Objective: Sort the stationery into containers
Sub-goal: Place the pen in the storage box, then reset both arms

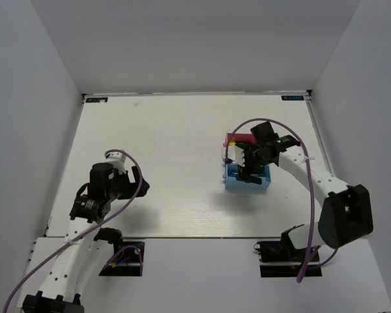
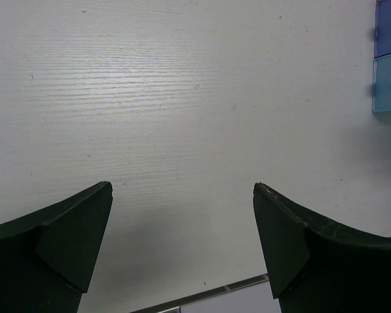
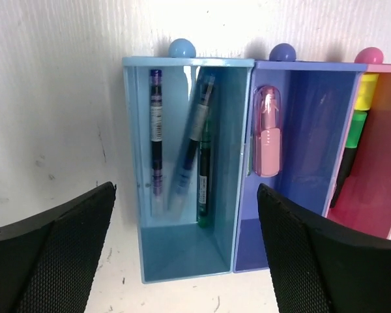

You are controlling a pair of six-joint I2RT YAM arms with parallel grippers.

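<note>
We see the right claw (image 3: 186, 192) open wide, with nothing between its fingers (image 3: 58, 248). It hangs over the trays, which stand in the right half of the worktop (image 1: 169, 130), about midway between the far and the near edge. The three trays touch each other in one row. In the top view the pink tray (image 3: 378, 189) lies toward the far edge and the light blue tray (image 3: 182, 254) toward the near edge, with the purple tray (image 3: 306, 130) between them.

In the light blue tray lie three thin pens. A pen with a purple end (image 3: 156, 130) lies straight along the left wall, a blue pen (image 3: 194, 130) lies tilted across the middle, and a green pen (image 3: 204, 169) is just beside it, partly under it. The purple tray holds one pink highlighter (image 3: 267, 134), close to its left wall. In the pink tray we see a yellow piece (image 3: 365, 91), then a green piece (image 3: 357, 129) with a black end, in line along the left wall. We cannot tell if they are one item or two.

The left claw (image 2: 182, 186) is open as well and holds nothing. It is over bare worktop, near the near edge on the left side, well apart from the trays.
</note>
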